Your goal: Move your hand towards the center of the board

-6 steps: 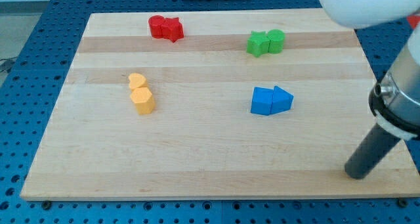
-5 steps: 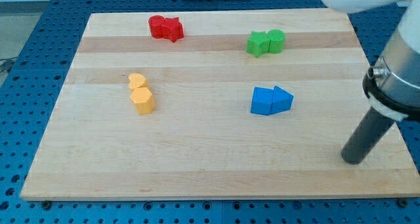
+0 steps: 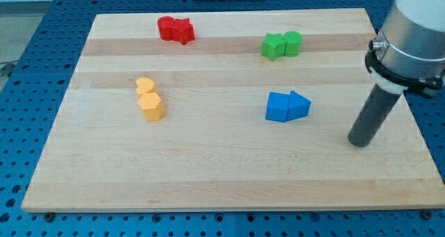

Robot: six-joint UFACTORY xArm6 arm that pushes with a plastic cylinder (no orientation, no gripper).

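— Where do we have my tip (image 3: 359, 143)?

— On the wooden surface (image 3: 222, 167), toward the view's right, near the blue blocks (image 3: 287, 107) but apart from them, well short of the middle.

— And our fingers?

— We carry none, only the rod.

— The rest?

— Red blocks (image 3: 175, 29), green blocks (image 3: 281, 44) up top; yellow blocks (image 3: 149, 98) left.

The tip (image 3: 359, 142) rests near the counter's (image 3: 208, 174) right edge. Toward the centre, the blue pair, a cube (image 3: 278, 107) touching a triangle (image 3: 299, 105), stands just left and above it, seemingly beside a straight path. The counter's bottom half lies bare. Yellow blocks (image 3: 149, 98) sit at left, red blocks (image 3: 175, 29) and green blocks (image 3: 281, 44) near the top, well apart.
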